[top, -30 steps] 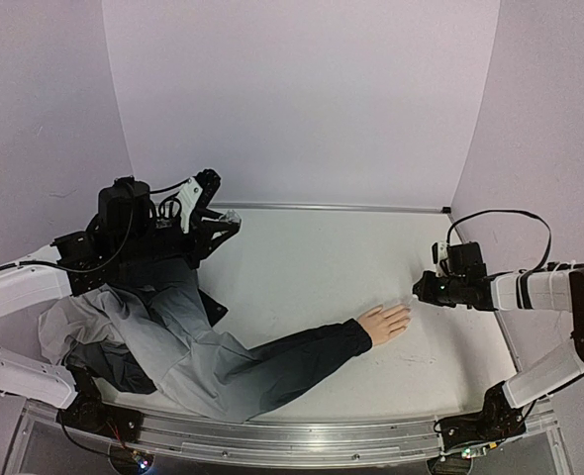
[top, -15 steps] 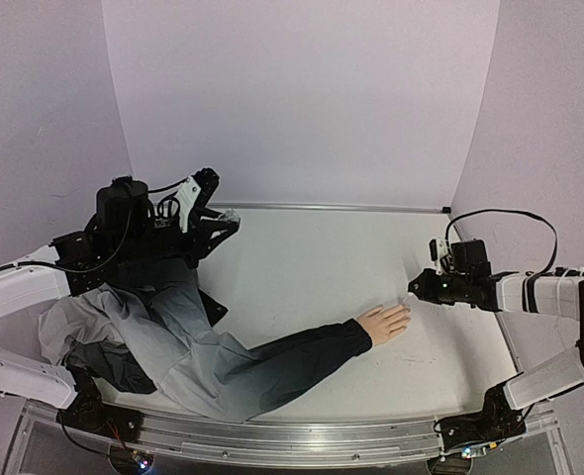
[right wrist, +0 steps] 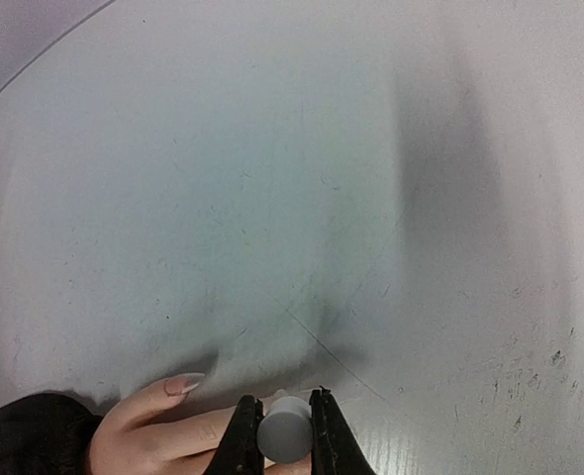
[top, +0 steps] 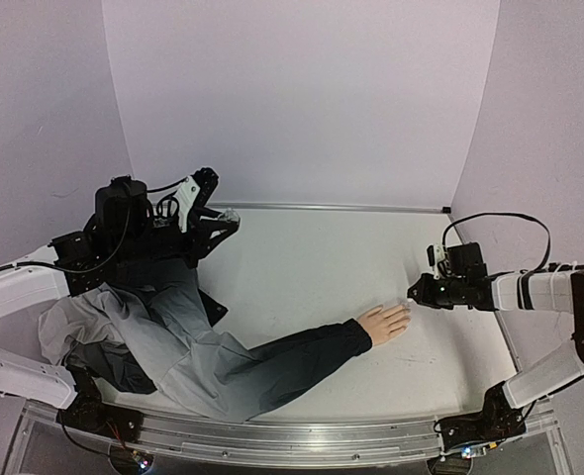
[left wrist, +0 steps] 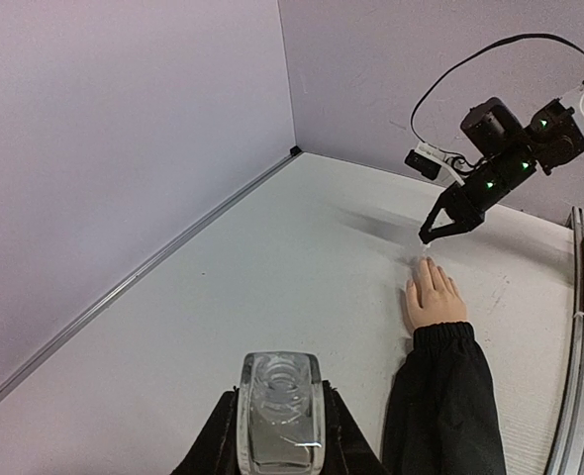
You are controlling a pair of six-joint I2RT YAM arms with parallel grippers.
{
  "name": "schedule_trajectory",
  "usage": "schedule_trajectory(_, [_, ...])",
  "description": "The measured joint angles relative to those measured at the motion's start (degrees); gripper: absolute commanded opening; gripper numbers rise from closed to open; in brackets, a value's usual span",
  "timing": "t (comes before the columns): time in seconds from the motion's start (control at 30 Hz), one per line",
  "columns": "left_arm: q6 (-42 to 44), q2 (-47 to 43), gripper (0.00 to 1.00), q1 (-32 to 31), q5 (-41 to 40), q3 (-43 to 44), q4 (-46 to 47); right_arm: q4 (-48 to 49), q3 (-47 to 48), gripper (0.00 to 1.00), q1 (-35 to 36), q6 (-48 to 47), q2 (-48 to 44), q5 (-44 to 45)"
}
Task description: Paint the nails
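The pale peach mannequin hand point(top: 384, 323) lies flat at the end of a dark sleeve point(top: 292, 358), fingers pointing right. My right gripper point(top: 413, 297) is shut on a small grey brush cap point(right wrist: 285, 437) and hovers just over the fingertips. In the right wrist view the hand point(right wrist: 158, 430) lies under the jaws, and one pinkish nail point(right wrist: 184, 383) shows to the left. My left gripper point(top: 229, 220), far left and raised, is shut on a small clear bottle point(left wrist: 280, 406). The left wrist view also shows the hand point(left wrist: 433, 297) and the right gripper point(left wrist: 437, 231) above it.
The sleeve belongs to a grey and dark jacket point(top: 144, 341) heaped at the front left under the left arm. The white table point(top: 312, 257) meets lilac walls at the back and both sides. A metal rail point(top: 272, 440) runs along the front edge.
My right gripper has shifted slightly left and down, closer to the fingertips. The left arm, the bottle and the hand have not moved.
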Motion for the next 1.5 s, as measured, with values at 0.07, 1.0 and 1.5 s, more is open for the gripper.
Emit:
schedule_trajectory(0.07, [0.02, 0.0, 0.0, 0.0, 0.11, 0.0, 0.0, 0.0, 0.0, 0.0, 0.0, 0.0, 0.48, 0.46])
schedule_trajectory(1.0, [0.02, -0.11, 0.0, 0.0, 0.2, -0.33, 0.0, 0.61, 0.0, 0.0, 0.0, 0.55, -3.85, 2.51])
schedule_trajectory(1.5, [0.02, -0.22, 0.0, 0.0, 0.26, -0.66, 0.0, 0.7, 0.0, 0.0, 0.0, 0.39, 0.35, 1.11])
